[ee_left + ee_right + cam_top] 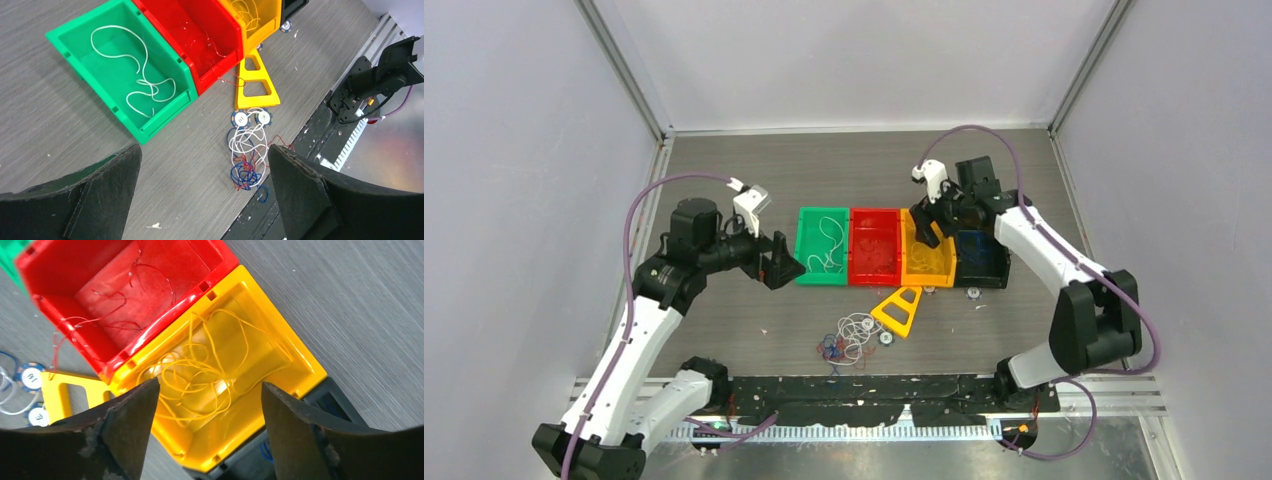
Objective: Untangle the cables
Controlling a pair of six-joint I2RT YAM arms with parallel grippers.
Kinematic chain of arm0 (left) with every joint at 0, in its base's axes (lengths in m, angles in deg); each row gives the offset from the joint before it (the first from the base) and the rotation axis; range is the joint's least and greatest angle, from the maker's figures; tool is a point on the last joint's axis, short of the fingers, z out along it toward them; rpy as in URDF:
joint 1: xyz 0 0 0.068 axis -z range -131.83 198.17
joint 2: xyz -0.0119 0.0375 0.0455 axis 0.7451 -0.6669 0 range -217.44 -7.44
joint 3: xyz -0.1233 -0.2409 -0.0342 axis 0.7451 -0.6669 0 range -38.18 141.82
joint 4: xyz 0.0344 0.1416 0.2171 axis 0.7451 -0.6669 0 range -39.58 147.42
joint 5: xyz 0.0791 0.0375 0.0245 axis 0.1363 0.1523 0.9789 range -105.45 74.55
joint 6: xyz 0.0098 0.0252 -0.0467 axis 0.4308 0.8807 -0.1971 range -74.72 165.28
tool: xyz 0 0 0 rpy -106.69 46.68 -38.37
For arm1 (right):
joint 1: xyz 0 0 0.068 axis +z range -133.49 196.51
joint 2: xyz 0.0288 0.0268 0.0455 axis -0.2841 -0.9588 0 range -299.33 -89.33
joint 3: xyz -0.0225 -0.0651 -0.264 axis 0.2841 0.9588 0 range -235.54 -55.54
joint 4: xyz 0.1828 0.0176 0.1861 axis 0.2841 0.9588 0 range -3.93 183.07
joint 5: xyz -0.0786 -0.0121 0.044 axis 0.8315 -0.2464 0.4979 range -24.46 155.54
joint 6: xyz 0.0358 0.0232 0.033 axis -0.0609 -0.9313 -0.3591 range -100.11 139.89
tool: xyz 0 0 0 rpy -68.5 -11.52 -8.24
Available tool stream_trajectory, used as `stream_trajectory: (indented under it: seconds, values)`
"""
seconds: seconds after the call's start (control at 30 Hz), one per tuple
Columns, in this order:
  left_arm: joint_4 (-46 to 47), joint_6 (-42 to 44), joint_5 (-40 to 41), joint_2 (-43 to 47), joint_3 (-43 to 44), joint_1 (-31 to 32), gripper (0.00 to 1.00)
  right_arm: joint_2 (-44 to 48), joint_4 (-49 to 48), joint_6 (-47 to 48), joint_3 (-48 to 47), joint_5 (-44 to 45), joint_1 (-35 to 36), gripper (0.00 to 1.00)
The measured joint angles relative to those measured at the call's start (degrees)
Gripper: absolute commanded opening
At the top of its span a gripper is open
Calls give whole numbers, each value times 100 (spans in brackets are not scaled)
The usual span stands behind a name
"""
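Note:
A tangle of white, red and blue cables (849,338) lies on the table near the front edge; it also shows in the left wrist view (247,157). A white cable (140,70) lies in the green tray (810,262). Red cables (120,295) lie in the red tray (856,270). Yellow cables (210,365) lie in the yellow tray (946,270). My left gripper (786,268) is open and empty, left of the green tray. My right gripper (927,228) is open and empty above the yellow tray.
A dark blue tray (984,272) stands right of the yellow one. A yellow triangular frame (899,312) lies in front of the trays, with round tokens (240,119) beside the tangle. A black rail (874,400) runs along the front edge.

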Motion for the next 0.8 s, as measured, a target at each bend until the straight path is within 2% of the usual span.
stream_trajectory:
  seconds: [0.13, 0.27, 0.4, 0.53, 0.7, 0.8]
  values:
    - [-173, -52, -17, 42, -22, -66, 100, 553, 728, 9, -400, -24, 7, 94]
    - [-127, -413, -247, 227, -398, -107, 99, 813, 1532, 63, -1154, -251, 348, 95]
    - [129, -1115, -699, 461, -1196, -264, 100, 920, 2035, 28, -1344, -599, 1453, 95]
    - [334, -1714, -879, 675, -1578, -476, 99, 796, 2081, -179, -879, -719, 2594, 96]
    - [667, -2221, -1003, 981, -1648, -1187, 99, 83, 1722, -553, -568, -533, 3689, 93]
    - [691, -2396, -1082, 1008, -1759, -1637, 98, -485, 1346, -704, -568, -356, 4068, 88]
